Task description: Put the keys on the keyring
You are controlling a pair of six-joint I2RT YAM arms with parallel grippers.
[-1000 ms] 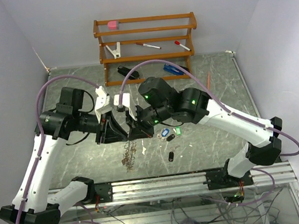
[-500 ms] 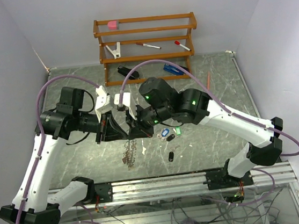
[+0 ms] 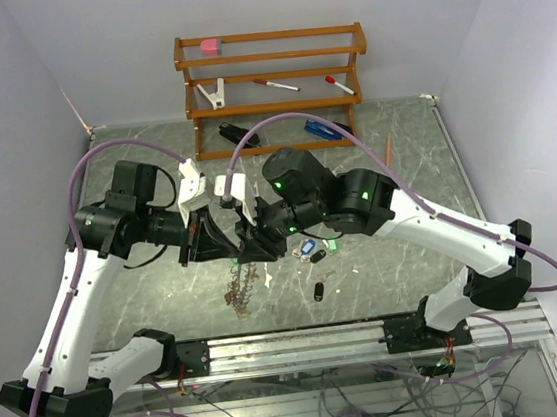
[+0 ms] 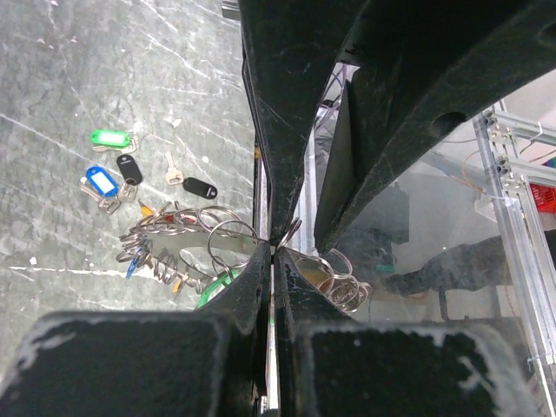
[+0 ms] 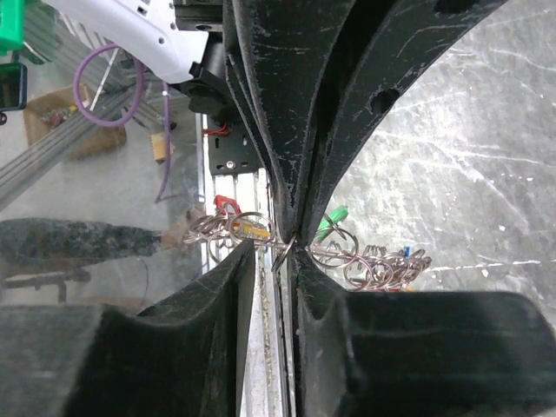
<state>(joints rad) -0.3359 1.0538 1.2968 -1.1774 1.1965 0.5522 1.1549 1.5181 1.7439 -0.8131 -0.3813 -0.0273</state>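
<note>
The keyring (image 4: 228,239) hangs above the table (image 4: 61,52), its wire pinched tight in my left claw (image 4: 276,252), with my right claw (image 5: 278,250) slightly parted around it. I judge the ring steadied for threading; next my right must fetch one of the loose keys (image 4: 109,138) nearby.
</note>
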